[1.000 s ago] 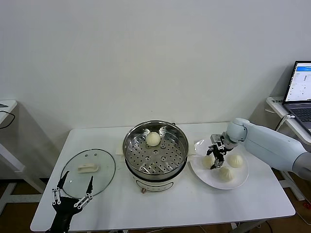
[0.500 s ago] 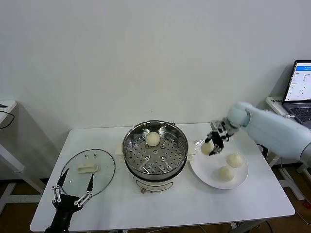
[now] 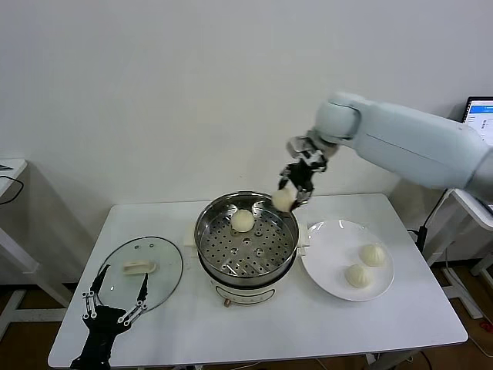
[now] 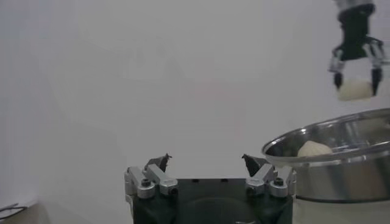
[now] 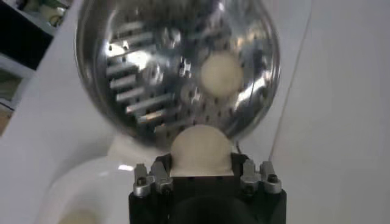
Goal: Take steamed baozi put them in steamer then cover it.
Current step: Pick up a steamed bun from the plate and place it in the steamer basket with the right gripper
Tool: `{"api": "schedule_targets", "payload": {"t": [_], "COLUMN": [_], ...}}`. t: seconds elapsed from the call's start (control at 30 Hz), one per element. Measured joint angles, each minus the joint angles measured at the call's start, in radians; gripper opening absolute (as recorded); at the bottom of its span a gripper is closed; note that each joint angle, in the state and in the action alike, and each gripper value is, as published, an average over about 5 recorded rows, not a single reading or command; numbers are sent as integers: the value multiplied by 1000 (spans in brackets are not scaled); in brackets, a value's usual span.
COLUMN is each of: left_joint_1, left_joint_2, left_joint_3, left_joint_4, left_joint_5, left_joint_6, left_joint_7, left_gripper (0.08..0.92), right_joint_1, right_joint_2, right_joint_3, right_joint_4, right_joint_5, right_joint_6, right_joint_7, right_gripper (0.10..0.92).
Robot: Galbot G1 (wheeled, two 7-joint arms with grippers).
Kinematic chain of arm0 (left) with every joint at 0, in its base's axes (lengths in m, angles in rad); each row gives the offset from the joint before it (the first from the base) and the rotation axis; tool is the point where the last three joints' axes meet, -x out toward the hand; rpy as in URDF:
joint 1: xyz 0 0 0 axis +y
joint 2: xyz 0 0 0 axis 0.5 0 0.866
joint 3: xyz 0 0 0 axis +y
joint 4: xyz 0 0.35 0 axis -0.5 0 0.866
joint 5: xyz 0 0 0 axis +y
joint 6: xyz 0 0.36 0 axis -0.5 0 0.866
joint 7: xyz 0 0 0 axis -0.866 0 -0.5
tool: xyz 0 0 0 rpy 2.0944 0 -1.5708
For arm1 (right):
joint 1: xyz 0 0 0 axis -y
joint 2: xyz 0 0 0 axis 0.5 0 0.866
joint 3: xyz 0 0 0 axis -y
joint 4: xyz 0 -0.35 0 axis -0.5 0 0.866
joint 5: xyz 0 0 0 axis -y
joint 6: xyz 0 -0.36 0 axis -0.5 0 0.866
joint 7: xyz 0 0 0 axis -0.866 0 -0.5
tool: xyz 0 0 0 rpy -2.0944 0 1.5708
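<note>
My right gripper (image 3: pixel 293 191) is shut on a cream-white baozi (image 3: pixel 283 200) and holds it in the air above the back right rim of the steamer (image 3: pixel 246 266); the held baozi also shows in the right wrist view (image 5: pixel 201 150). One baozi (image 3: pixel 243 220) lies on the steamer's perforated floor. Two more baozi (image 3: pixel 373 254) (image 3: pixel 357 275) lie on the white plate (image 3: pixel 327 250). The glass cover (image 3: pixel 166 266) with its cream handle (image 3: pixel 139 267) lies flat on the table, left of the steamer. My left gripper (image 3: pixel 115 303) is open and empty at the table's front left edge, by the cover.
The white table (image 3: pixel 269 324) ends just in front of the cover and plate. A laptop (image 3: pixel 479 119) stands on a side table at the far right. A wall rises close behind the table.
My right gripper lifted one baozi off the plate and carried it up and left to above the steamer's rim. The plate now holds two. The left arm stayed put.
</note>
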Motion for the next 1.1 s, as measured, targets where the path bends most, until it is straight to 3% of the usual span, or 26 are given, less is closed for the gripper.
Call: {"api": "schedule_targets", "payload": {"t": [0.47, 1.1], "left_joint_1": [-7, -12], "left_joint_2": [-6, -9], "left_joint_3": [-10, -13], "left_joint_4": [10, 26], "left_joint_5": [1, 0], "left_joint_6": [-6, -21], "left_joint_7": [-3, -4], "left_gripper": [823, 823], "right_joint_1": [-13, -105], "right_joint_2": [202, 309], "right_joint_3": [-124, -164], "right_joint_4": [8, -33], "right_joint_5": [114, 117], "right_joint_6": [-112, -148], "right_joint_7": [145, 254], "right_gripper": [640, 689]}}
